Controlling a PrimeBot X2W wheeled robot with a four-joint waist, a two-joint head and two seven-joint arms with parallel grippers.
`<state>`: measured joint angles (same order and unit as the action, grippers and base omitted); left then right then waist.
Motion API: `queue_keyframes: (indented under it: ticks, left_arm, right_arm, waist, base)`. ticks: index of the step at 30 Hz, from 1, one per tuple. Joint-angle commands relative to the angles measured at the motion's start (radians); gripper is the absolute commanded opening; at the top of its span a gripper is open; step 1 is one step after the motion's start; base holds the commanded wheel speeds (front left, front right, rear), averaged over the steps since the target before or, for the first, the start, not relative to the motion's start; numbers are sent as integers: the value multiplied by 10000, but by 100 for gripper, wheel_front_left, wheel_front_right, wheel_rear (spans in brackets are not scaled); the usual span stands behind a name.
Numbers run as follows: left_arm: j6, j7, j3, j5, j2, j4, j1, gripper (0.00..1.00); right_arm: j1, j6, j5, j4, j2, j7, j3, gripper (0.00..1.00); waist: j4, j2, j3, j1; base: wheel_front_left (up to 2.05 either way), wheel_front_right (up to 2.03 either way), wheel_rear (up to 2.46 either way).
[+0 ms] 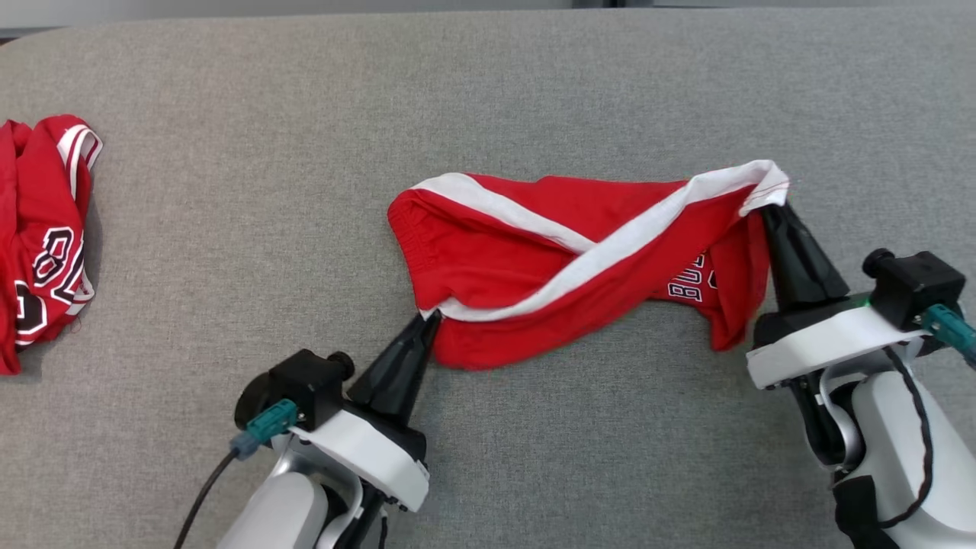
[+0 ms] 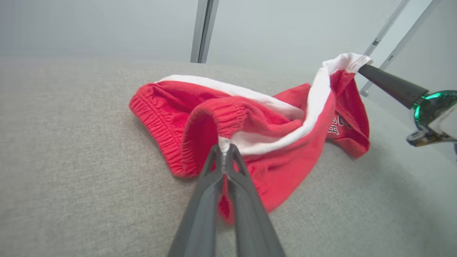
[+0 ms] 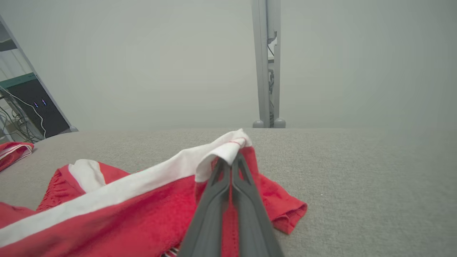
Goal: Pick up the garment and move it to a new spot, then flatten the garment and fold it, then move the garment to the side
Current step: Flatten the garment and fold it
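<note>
Soft red garment (image 1: 534,263) is clamped by left gripper (image 1: 432,317) and right gripper (image 1: 766,210); ribbed waistband (image 2: 157,125) is caught by left wrist view.

Shorts (image 1: 526,267): showing red, with a white band running across and black lettering edged in white.
Jersey (image 1: 42,229): showing red, with white trim and black numerals outlined in white.
Bench (image 1: 305,114): showing flecked grey.
Left claw (image 1: 431,319): showing black.
Right claw (image 1: 766,210): showing black.
</note>
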<state>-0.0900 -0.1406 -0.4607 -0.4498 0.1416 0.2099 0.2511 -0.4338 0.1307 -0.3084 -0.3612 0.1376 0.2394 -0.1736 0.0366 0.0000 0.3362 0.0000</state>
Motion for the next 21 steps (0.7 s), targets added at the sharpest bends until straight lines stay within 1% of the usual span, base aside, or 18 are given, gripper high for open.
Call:
queue_keyframes:
  ticks: [1, 7, 13, 18, 21]
  left_arm:
    - [78, -96, 125, 91, 86, -113, 226, 0]
    - [450, -411, 602, 413, 540, -913, 795, 0]
    - [698, -382, 1260, 806, 1199, -1802, 2089, 0]
    - [660, -44, 1637, 1020, 1603, -2417, 3587, 0]
    - [573, 191, 1713, 1066, 1695, -2628, 4545, 0]
  right_arm:
    - [132, 2, 69, 200, 135, 84, 72, 0]
    - [215, 2, 345, 1412, 481, -206, 508, 0]
    - [-190, 2, 536, 2683, 908, -675, 973, 0]
    - [-840, 1, 491, 3498, 1357, -1179, 1207, 0]
    - [-1335, 1, 417, 3839, 1623, -1454, 1275, 0]
  waist:
    - [-67, 0, -109, 0]
    - [-373, 0, -532, 0]
    - [-629, 0, -1055, 0]
    - [-745, 0, -1447, 0]
    - [-796, 0, -1653, 0]
  base:
    - [0, 0, 0]
    - [0, 0, 0]
    - [0, 0, 0]
    - [0, 0, 0]
    - [0, 0, 0]
